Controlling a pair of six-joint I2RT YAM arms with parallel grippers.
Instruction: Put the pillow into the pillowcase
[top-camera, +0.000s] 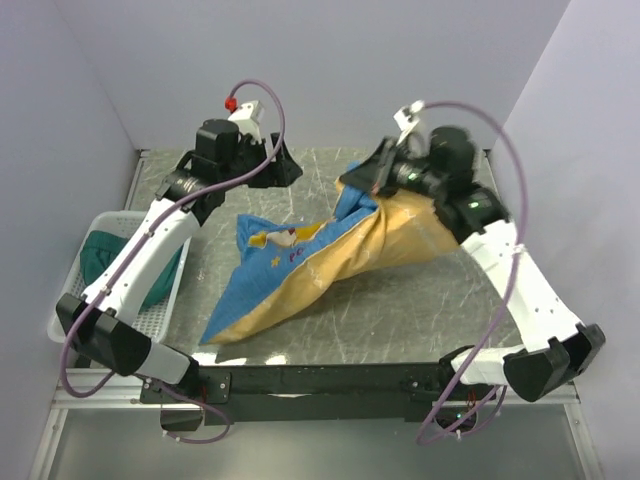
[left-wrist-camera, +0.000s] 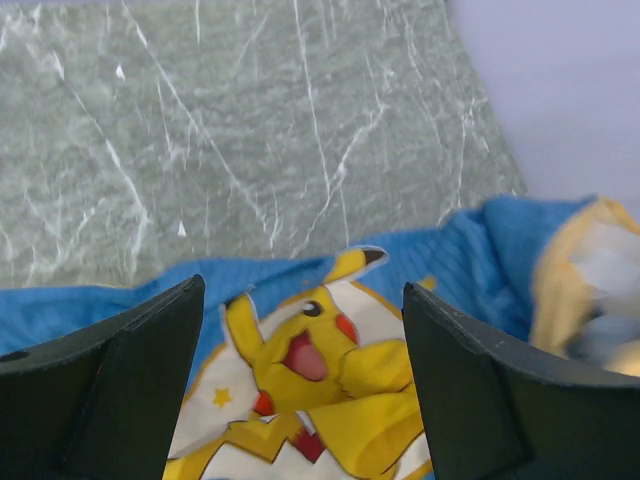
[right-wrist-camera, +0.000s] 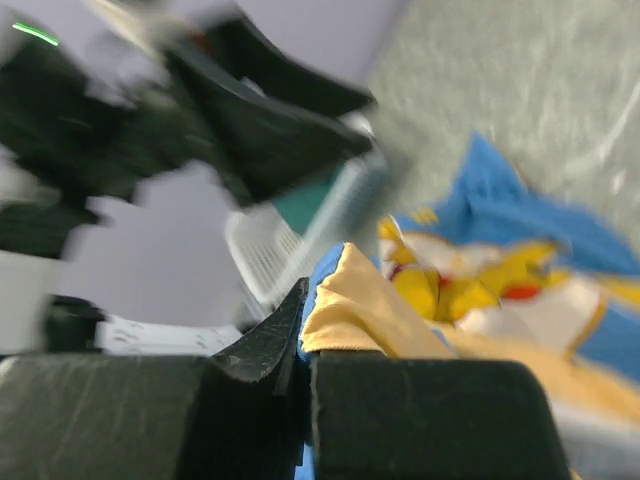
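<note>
Apparently we are at the step of drawing the case over the pillow, though we say this with caution. The large fabric pillowcase (top-camera: 330, 270), blue with a yellow Pikachu cartoon on one face and mustard-yellow on the other, lies diagonally across the middle of the grey marbled desk (top-camera: 400, 320). It is flat at its near-left corner and swollen at its far-right end. The jaws of the right arm (top-camera: 500, 250) are closed on a fold of yellow and blue cloth at that swollen end. The jaws of the left arm (top-camera: 150, 240) stand wide apart with nothing between them, hovering above the cartoon face. The plump cream-white pillow is not plainly visible in any view. From the bulge we judge that it sits inside the far-right part of the case. A pale blurred patch behind the yellow edge in the left wrist view may be it, but we cannot be sure. The next move, we think, asks the left jaws to descend and pinch the loose blue cloth, so that both arms can spread the case. The right wrist view is strongly blurred, and we cannot find the opening of the case. At the left, a white plastic basket (top-camera: 75, 275) holding a dark teal-green cloth (top-camera: 105, 255) is partly covered by the left arm.
</note>
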